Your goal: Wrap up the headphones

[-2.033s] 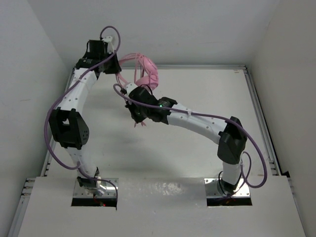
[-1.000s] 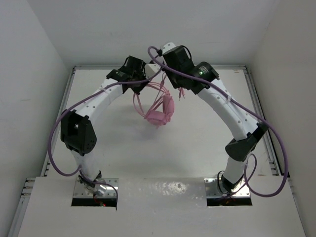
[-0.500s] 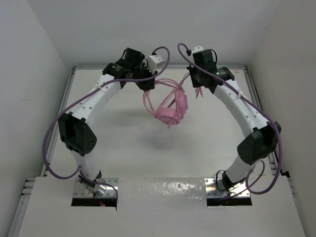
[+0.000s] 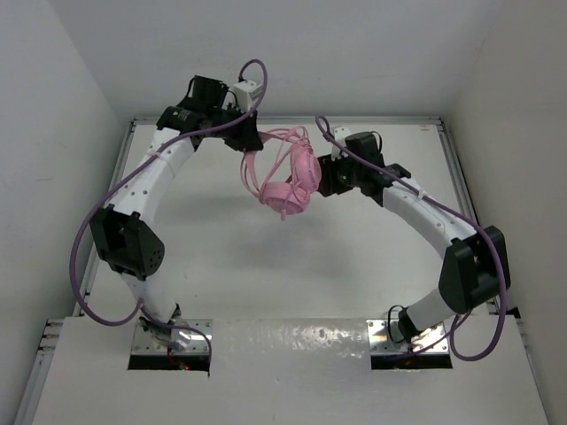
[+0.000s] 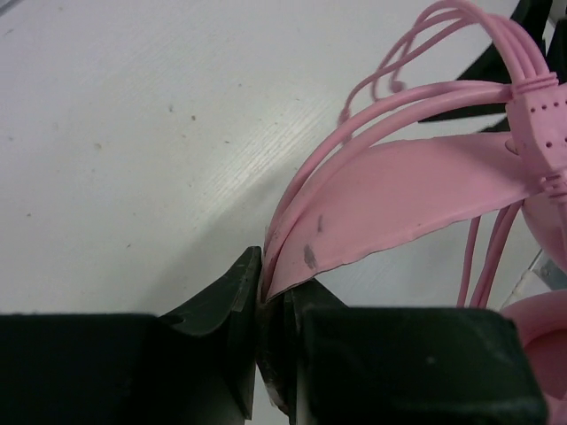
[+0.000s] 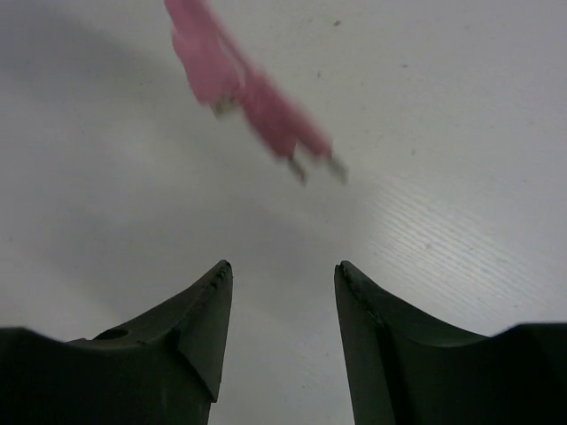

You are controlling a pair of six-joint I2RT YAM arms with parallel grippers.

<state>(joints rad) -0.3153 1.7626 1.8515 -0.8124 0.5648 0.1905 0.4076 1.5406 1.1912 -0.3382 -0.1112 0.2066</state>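
Pink plastic over-ear headphones (image 4: 288,181) w/ thin cable hang from left gripper (image 5: 266,354), headband clamped tight in it. Right gripper (image 6: 279,301) just beside earcups, partly open & empty; blurred pink plugs (image 6: 257,106) ahead.

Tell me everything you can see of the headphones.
The headphones are pink, plastic-looking, and hang above the table. The left gripper is shut on the thin headband; the two padded earcups dangle below. Its cable loops along the band. The plugs dangle free, blurred, before the open right gripper, untouched.
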